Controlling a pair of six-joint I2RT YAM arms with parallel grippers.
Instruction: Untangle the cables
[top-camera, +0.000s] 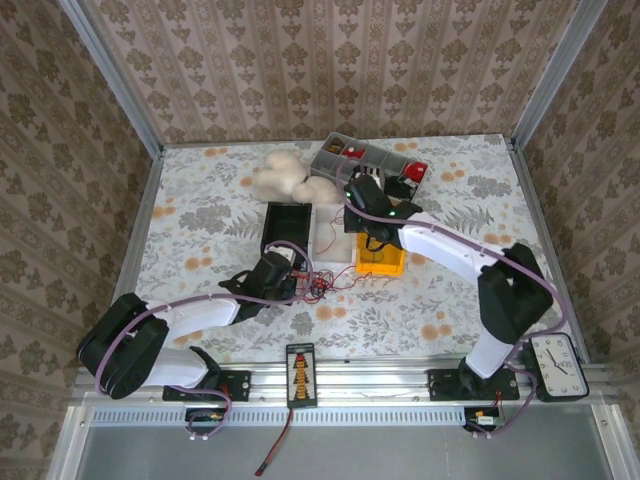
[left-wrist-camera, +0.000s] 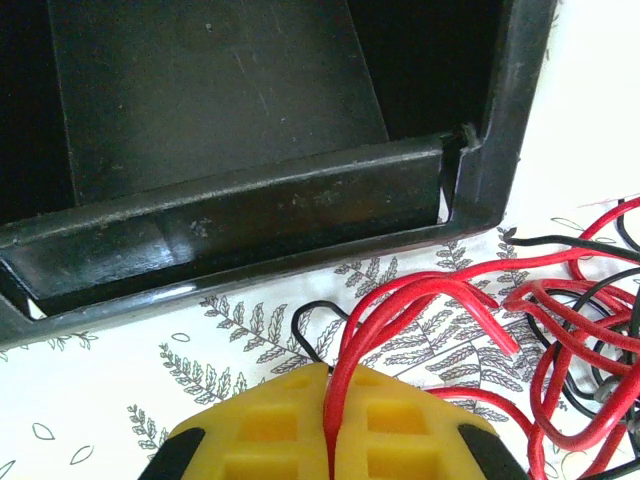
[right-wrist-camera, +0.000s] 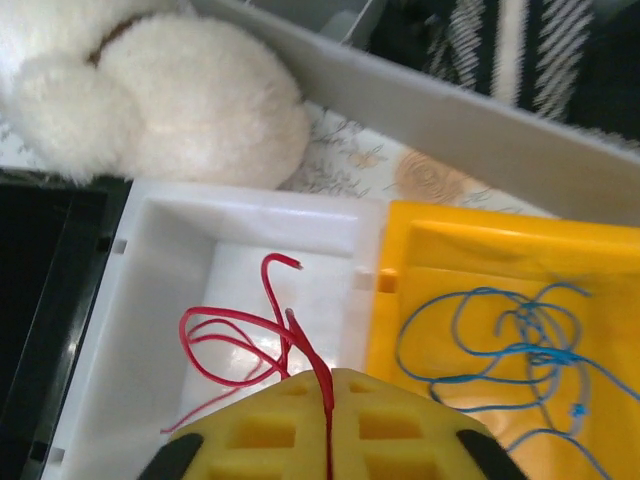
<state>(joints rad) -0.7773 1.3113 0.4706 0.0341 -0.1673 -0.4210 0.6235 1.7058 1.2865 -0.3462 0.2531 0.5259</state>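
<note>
The left gripper (left-wrist-camera: 330, 452) sits low over the floral-patterned tabletop (top-camera: 200, 235), just in front of the long black plastic bin (left-wrist-camera: 300, 200). Its yellow ribbed finger pads (left-wrist-camera: 260, 430) are pressed together, with one bright red strand (left-wrist-camera: 345, 360) pinched in the seam between them. That strand arches up and to the right into the tangle of thin red and black wires (left-wrist-camera: 560, 310), which lies on the tabletop beside the bin's near right corner.

Next to the black bin stands a white rectangular plastic bin (right-wrist-camera: 250, 215), and a yellow plastic bin (right-wrist-camera: 480, 235) touches its right side. A white fluffy soft toy (right-wrist-camera: 190, 110) lies behind them.

The right gripper (right-wrist-camera: 328, 445) hangs over the far part of the seam where the white and yellow bins meet. Its jaws are narrow, the pads nearly meeting on a loose red wire (right-wrist-camera: 300, 350) whose loops and free end trail down into the white bin. A thin blue wire (right-wrist-camera: 545, 355) lies coiled loosely on the floor of the yellow bin, apart from the gripper.
</note>
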